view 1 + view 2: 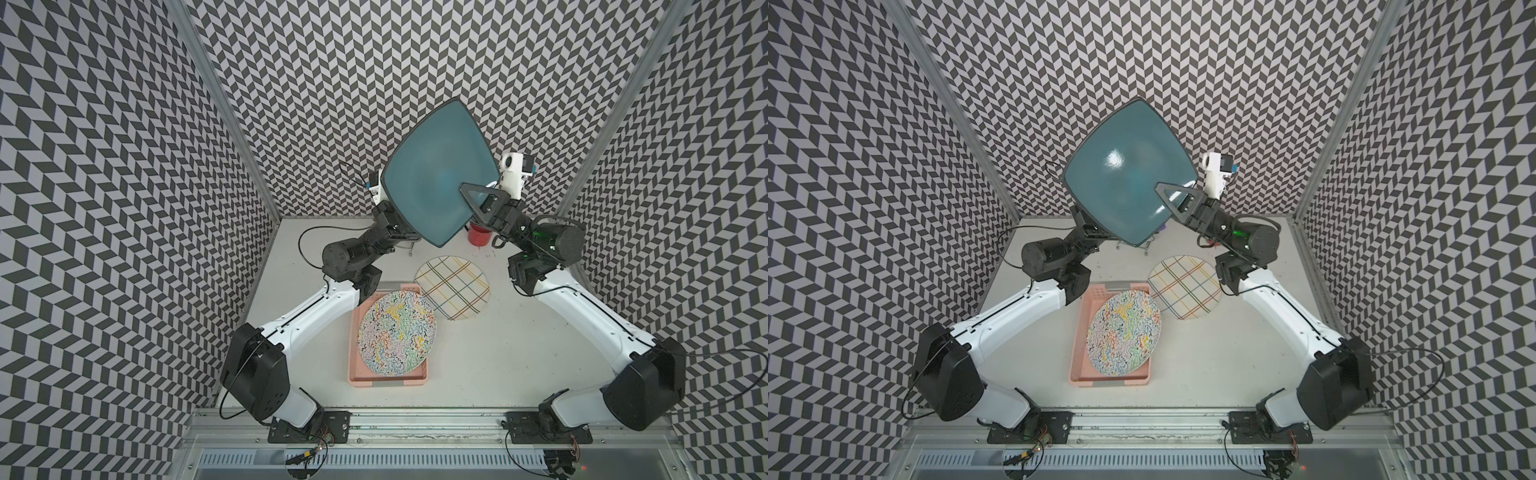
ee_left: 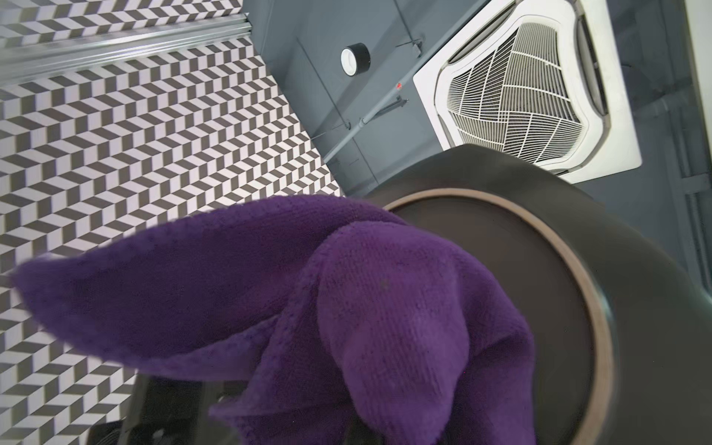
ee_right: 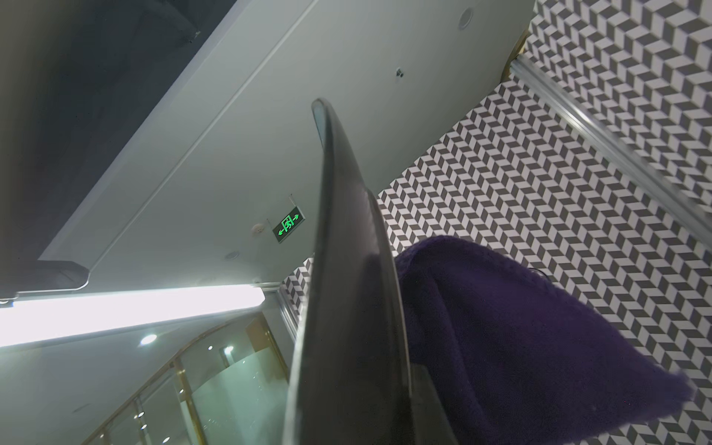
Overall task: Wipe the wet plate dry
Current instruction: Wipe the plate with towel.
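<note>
Teal plate (image 1: 436,166) hangs tilted, upper centre in both top views, rim pinched by right gripper (image 1: 471,197); left gripper (image 1: 394,219) clenches purple cloth (image 2: 346,308) against its underside; hard rubbing could lever it loose.

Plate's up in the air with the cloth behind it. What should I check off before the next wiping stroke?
1. Right hand grip on teal plate: shut on its rim, ok.
2. Left hand on purple cloth: shut on it, ok.
3. Cloth on the plate's dark underside: pressed against it in the left wrist view, ok.
4. Teal face dry: only glare shows, cannot tell.
5. Room below: plaid plate, patterned plate in pink tray and red cup sit on the table, apart from the raised plate, ok.
</note>
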Robot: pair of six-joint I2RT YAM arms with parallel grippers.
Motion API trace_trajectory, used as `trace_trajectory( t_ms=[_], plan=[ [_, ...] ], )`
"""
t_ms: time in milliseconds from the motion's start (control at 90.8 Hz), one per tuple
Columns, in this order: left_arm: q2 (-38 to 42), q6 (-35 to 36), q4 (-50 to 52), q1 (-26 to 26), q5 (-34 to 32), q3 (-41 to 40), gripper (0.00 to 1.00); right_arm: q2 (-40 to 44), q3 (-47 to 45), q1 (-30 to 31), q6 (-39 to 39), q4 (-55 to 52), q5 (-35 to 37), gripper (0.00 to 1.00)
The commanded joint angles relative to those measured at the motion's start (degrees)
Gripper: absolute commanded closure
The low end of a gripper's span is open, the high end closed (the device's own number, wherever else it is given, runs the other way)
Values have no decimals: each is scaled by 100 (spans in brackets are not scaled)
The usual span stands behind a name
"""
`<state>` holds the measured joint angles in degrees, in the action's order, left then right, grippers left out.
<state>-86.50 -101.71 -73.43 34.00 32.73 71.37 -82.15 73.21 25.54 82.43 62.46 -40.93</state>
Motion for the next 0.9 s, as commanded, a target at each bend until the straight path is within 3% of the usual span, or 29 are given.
trace_trajectory(
  t_ms=[0,88,220,341,518,617,683,782,892],
  plan=[
    [330,-299,-528,-551,163,213,100,308,-550,9,-117,-130,558,100],
    [157,-679,-895,-609,-20,354,100,486,-774,373,-372,-264,517,100],
    [-57,-490,-901,32,28,370,100,389,-315,649,-828,-824,561,100],
    [73,-213,-818,450,68,17,100,78,255,402,-639,-754,793,100],
    [869,653,113,363,382,-691,100,60,402,-304,-552,-1032,1168,100],
    [1604,1799,1494,285,573,-907,100,283,142,-696,-614,-1462,1340,100],
    [2033,3312,3581,324,478,-671,100,485,-21,-819,-857,-2009,1497,100],
    [2355,5504,6752,438,-612,-214,100,616,-10,-746,-1464,-2670,1446,100],
    [2117,6703,8284,489,-1711,164,100,700,-68,-448,-1988,-3121,1499,100]
  ],
)
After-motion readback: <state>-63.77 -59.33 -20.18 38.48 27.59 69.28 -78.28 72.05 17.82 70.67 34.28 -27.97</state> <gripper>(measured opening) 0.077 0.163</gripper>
